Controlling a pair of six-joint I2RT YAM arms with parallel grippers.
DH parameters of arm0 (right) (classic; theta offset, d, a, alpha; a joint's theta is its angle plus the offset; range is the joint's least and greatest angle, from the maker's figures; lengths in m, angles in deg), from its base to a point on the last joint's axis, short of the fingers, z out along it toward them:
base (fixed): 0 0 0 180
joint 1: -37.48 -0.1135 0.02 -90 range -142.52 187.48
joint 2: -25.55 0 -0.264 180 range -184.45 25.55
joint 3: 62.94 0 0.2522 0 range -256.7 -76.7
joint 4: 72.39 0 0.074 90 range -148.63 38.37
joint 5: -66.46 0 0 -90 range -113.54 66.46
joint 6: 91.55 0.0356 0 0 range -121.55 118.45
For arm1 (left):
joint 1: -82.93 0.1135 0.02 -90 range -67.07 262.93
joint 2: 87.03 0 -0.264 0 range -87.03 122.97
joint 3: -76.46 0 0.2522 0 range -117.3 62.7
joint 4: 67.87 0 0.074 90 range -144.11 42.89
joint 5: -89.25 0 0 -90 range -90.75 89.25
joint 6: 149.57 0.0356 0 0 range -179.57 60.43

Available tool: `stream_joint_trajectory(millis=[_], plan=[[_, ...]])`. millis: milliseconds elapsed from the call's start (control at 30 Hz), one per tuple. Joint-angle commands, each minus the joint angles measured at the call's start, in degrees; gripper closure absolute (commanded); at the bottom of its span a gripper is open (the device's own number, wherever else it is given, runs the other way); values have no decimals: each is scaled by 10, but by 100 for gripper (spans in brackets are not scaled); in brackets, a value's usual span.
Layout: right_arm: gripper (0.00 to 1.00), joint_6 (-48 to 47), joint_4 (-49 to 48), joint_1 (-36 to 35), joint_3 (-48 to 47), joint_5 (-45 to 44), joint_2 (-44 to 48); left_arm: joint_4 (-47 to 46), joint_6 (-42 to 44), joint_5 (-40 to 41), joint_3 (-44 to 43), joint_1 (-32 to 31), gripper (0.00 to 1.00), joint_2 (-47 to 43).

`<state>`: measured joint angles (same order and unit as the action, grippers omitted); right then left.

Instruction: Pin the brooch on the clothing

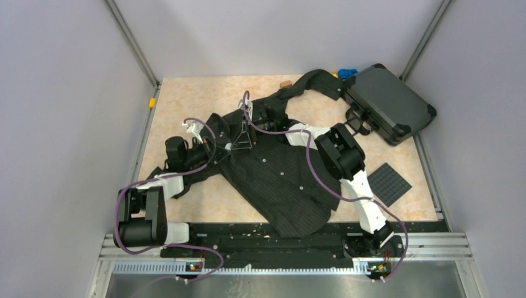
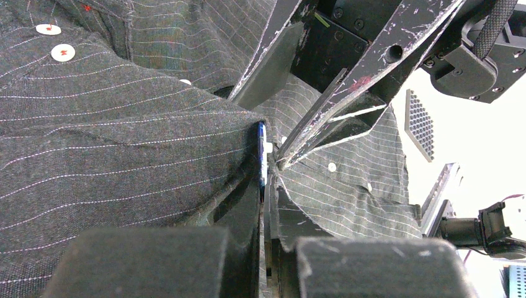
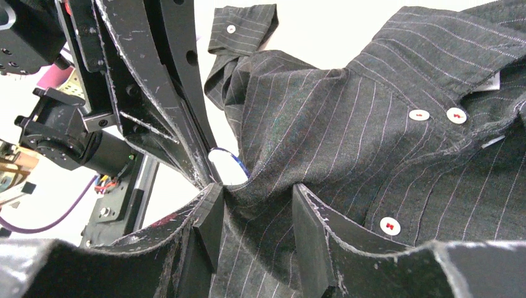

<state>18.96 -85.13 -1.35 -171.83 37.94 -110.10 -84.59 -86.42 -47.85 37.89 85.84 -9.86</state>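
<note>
The black pinstriped shirt [image 1: 279, 180] lies spread on the table, its collar towards the far side. Both grippers meet over its upper left part. My left gripper [image 1: 232, 141] is shut on the tiny blue brooch [image 2: 262, 155], which shows edge-on between its fingertips, against a raised fold of shirt [image 2: 111, 136]. In the right wrist view the brooch [image 3: 240, 165] shows its white face with a thin blue rim. My right gripper [image 1: 248, 133] is open, its pads [image 3: 310, 236] apart with a bunched fold of shirt [image 3: 372, 81] between them. Its tips touch the left gripper's tips [image 2: 265, 174].
A dark hard case [image 1: 387, 102] lies at the far right on a shirt sleeve, with a bright-blue toy piece [image 1: 347, 72] behind it. A dark gridded mat [image 1: 387, 183] lies at the right. A tan block [image 1: 286, 83] sits at the far edge, and a yellow piece [image 1: 151, 102] at the left rail.
</note>
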Motion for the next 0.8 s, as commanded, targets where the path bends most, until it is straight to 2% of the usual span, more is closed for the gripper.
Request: stream_joint_trajectory(millis=[0, 400, 567, 767], plan=[[54, -25, 3, -11, -33, -13, -13, -35, 3, -27, 1, -3, 100, 4], [55, -69, 89, -23, -55, -92, -20, -38, 2, -26, 3, -2, 100, 1], [56, -73, 94, -30, -46, -135, -14, -38, 2, -23, 3, -3, 100, 0], [57, -67, 81, -38, -43, -134, -12, -41, 1, -27, 2, -3, 100, 6]])
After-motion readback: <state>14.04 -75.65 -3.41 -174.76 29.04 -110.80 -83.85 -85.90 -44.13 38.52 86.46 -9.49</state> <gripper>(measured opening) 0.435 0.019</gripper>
